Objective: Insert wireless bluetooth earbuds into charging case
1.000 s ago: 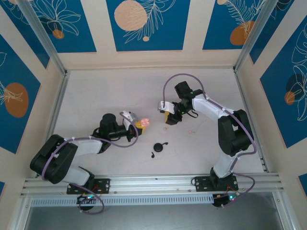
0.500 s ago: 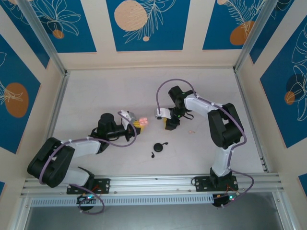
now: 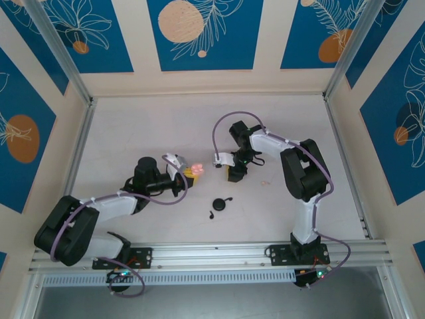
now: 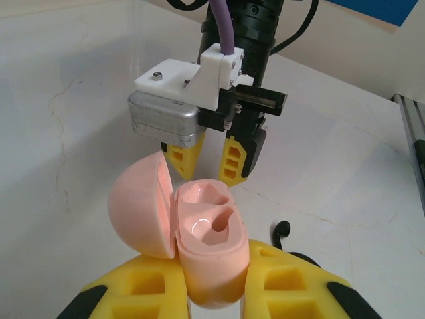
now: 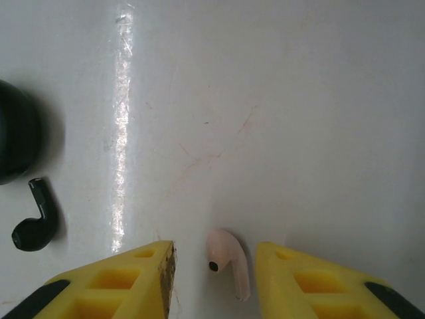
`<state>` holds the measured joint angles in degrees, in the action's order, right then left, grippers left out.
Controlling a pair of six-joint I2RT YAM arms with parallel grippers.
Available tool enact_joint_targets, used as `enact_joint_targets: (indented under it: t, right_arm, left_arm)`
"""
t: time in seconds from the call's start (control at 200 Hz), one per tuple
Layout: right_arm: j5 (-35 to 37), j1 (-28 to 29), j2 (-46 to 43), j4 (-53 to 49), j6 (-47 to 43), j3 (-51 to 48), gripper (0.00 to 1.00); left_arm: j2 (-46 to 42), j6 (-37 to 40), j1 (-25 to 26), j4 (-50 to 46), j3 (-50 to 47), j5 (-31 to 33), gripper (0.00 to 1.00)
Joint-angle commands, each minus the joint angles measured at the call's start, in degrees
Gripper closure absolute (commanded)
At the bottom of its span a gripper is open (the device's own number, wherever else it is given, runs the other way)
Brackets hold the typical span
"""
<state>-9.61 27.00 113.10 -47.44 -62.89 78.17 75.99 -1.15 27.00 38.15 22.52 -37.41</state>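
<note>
My left gripper (image 4: 214, 282) is shut on the pale pink charging case (image 4: 211, 247), held upright with its lid (image 4: 138, 211) swung open to the left and both sockets bare. In the top view the case (image 3: 197, 169) sits just left of my right gripper (image 3: 234, 175). That right gripper (image 5: 214, 256) points down at the table and is open, with a pink earbud (image 5: 230, 264) lying between its yellow fingers (image 5: 139, 272), touching neither. A black earbud (image 5: 34, 223) lies to the left beside the black case (image 5: 14, 141).
The black case (image 3: 220, 204) and black earbud (image 3: 211, 214) lie on the white table in front of both grippers. A second pink earbud (image 3: 265, 182) lies right of the right gripper. Metal rails (image 3: 73, 166) and walls border the table.
My right gripper has moved down over the pink earbud, so its fingers straddle it, and they have narrowed slightly. The left gripper with the case has barely shifted.
</note>
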Motion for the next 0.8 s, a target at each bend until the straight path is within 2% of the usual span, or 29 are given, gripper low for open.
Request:
enact_joint_targets:
  t: [0.0,0.795]
  right_arm:
    - [-0.16,0.46,1.58,-2.40,-0.87,1.78,0.64]
    - [2.46,0.43,6.17,-2.98,0.75,4.29,0.72]
  left_arm:
    - [-1.38,1.06,-0.72,-0.80,-0.55,-0.83,0.86]
    - [0.04,1.33,-0.71,-1.76,0.35,-0.91,0.86]
